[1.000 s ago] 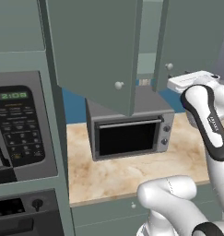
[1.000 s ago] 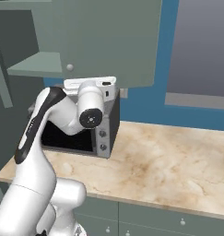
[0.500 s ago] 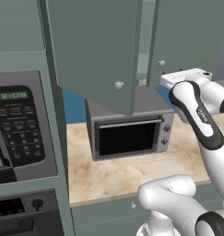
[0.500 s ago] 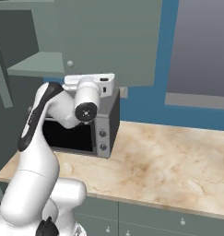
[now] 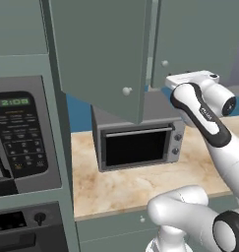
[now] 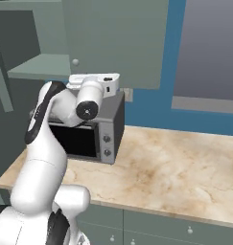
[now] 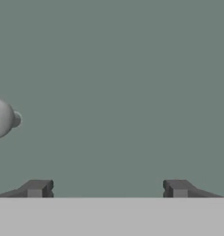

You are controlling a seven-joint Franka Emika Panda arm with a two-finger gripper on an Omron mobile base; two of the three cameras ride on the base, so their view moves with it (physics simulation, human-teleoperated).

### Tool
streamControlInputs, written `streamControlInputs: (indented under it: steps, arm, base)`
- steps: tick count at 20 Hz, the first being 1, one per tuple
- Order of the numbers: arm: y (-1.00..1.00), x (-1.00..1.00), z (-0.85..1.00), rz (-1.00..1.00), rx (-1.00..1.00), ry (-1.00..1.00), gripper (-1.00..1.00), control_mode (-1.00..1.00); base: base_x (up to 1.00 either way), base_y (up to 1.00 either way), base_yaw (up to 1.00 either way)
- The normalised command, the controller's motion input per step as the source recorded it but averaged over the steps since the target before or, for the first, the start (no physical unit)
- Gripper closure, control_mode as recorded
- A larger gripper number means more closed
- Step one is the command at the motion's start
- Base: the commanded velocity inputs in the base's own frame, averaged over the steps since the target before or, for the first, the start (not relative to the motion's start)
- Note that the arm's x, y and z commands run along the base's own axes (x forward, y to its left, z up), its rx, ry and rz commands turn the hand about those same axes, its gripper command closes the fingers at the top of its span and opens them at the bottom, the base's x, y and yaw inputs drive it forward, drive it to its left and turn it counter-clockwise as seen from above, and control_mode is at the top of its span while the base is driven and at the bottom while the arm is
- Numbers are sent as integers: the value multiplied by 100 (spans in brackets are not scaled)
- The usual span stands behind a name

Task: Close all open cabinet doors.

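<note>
Grey-green cabinet door (image 7: 122,69) now fills the hand's sight, fingers (image 7: 37,188) spread, arm swung left.

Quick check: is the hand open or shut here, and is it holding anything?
Hand: open and empty, its fingertips spread wide, facing a cabinet door with the knob off to one side.

Grey-green cabinet doors (image 5: 104,54), pale knobs (image 5: 125,91)
</note>
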Motion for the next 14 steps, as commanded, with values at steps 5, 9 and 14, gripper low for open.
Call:
streamControlInputs:
  steps: [5, 9, 14]
  arm:
    - [1, 30, 0, -4, 0, 0, -100, -100]
    - [0, 23, 0, -3, 0, 0, -100, -100]
    - [0, 6, 0, -3, 0, 0, -100, -100]
  base:
    - [0, 0, 0]
    - [0, 0, 0]
    - [0, 0, 0]
